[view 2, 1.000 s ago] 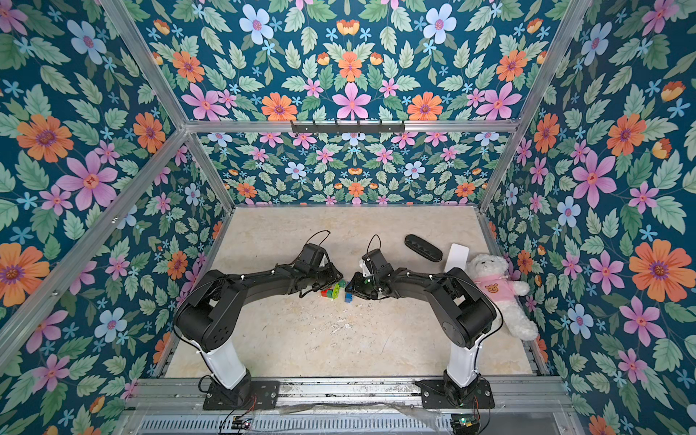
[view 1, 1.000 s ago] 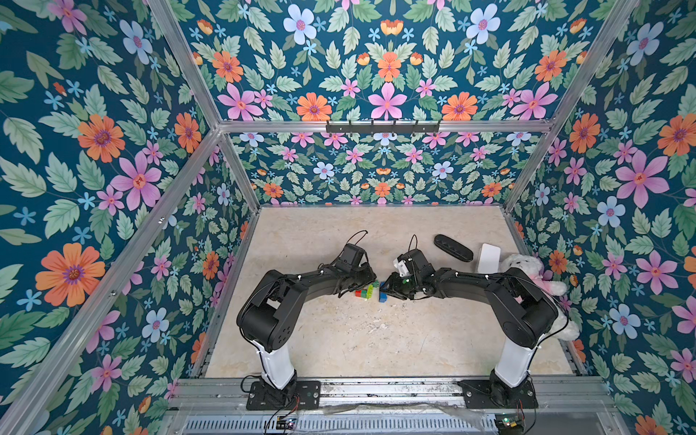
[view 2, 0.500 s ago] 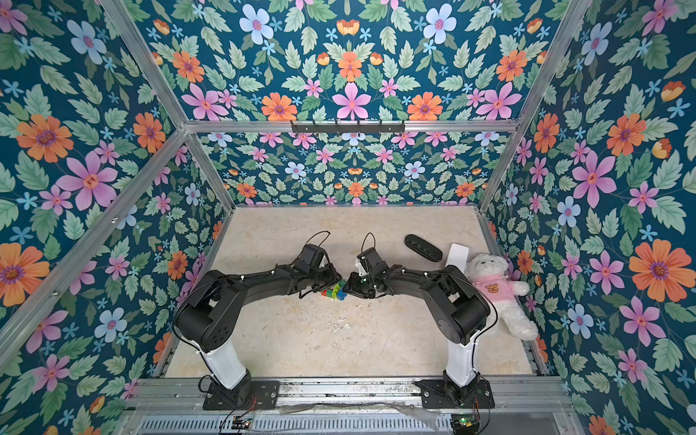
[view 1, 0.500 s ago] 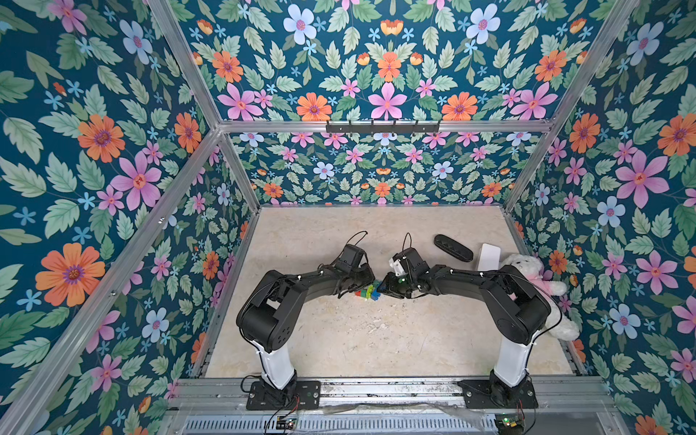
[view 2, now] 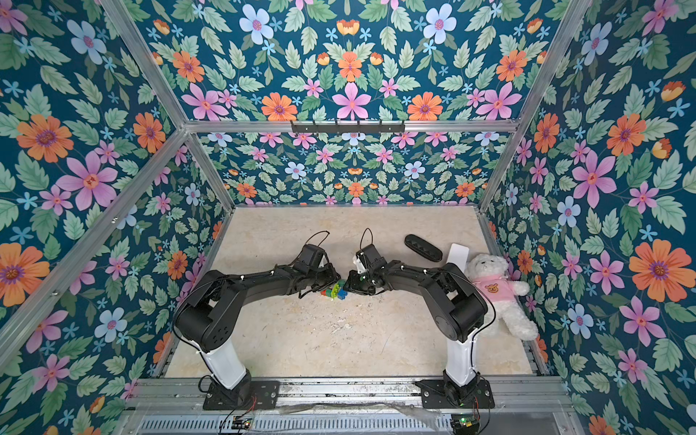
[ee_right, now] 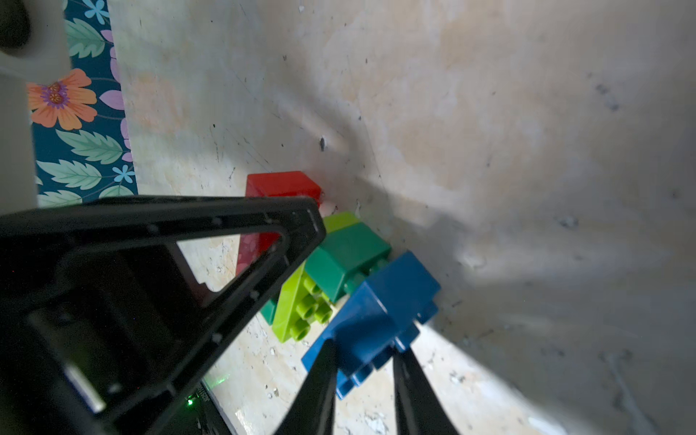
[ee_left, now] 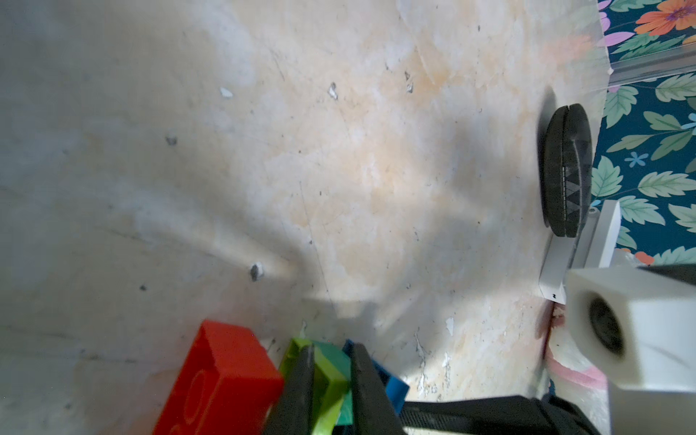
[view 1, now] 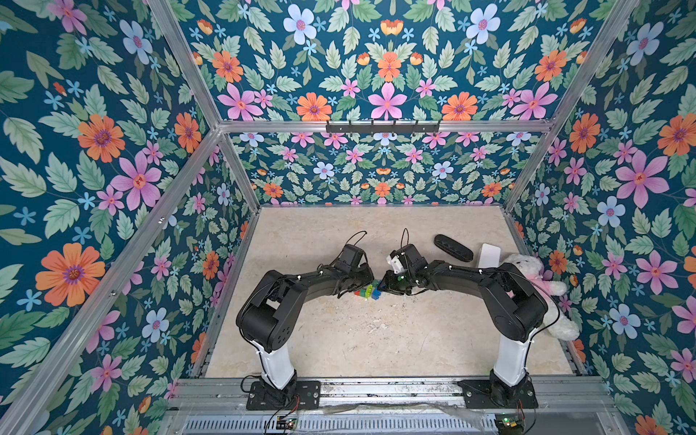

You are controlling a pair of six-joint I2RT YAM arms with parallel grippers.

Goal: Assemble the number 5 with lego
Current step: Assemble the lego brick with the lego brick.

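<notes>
The lego lies at mid-table between my two arms in both top views, as a small cluster point(view 1: 367, 292) point(view 2: 333, 290). My left gripper point(ee_left: 331, 376) is shut on the lime-green brick point(ee_left: 327, 391), with a dark green piece point(ee_left: 333, 357) against it. The red brick point(ee_left: 222, 373) sits right beside them; whether it is joined I cannot tell. My right gripper point(ee_right: 363, 354) is shut on the blue brick point(ee_right: 380, 312), which presses against the dark green brick point(ee_right: 346, 256) and the lime-green brick point(ee_right: 297, 312). The red brick point(ee_right: 278, 186) lies beyond. No finished number 5 shows.
A black oblong case point(view 1: 453, 247) point(ee_left: 565, 173) lies at the back right, with a white box point(view 1: 489, 256) next to it. A white teddy bear in a pink shirt point(view 2: 497, 290) leans at the right wall. Floral walls close in three sides.
Both grippers have narrowed onto their bricks. The right gripper has moved left towards the left one, bringing the blue brick against the green ones.
</notes>
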